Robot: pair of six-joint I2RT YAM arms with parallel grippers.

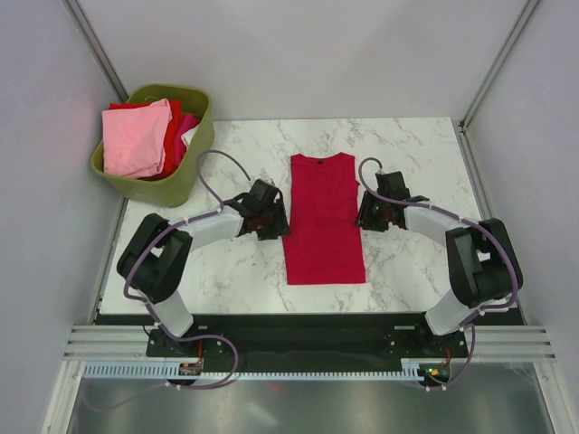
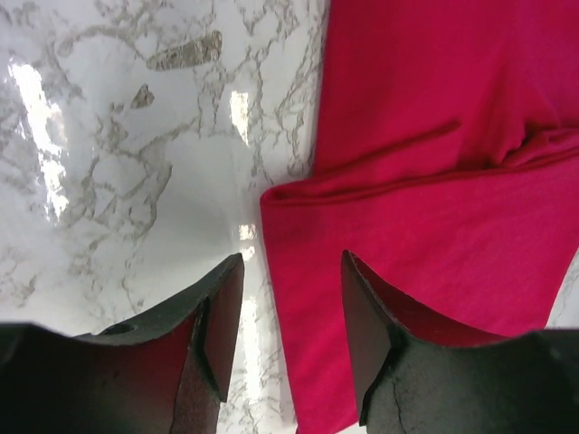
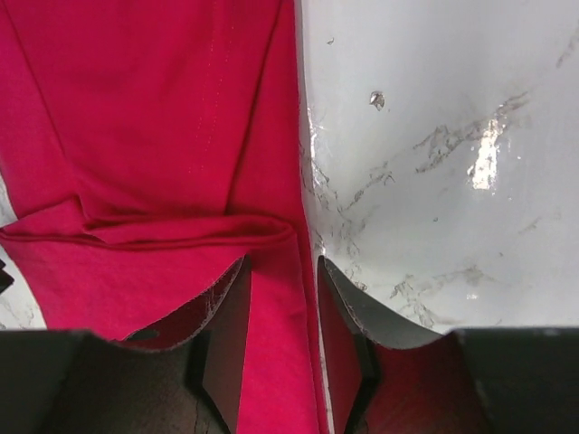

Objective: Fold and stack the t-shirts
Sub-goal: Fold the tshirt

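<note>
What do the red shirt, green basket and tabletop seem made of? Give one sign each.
Red shirt: soft matte cloth, it creases and folds. Green basket: probably plastic, smooth rigid wall. Tabletop: glossy marble pattern, glare spots; real stone or laminate unclear.

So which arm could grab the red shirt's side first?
Probably right: the red shirt fills the gap between the right jaws. Between the left jaws, half shows table.

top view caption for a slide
Red t-shirt, sleeves folded in, on marble table between left arm and right arm; green basket of shirts far left
</note>
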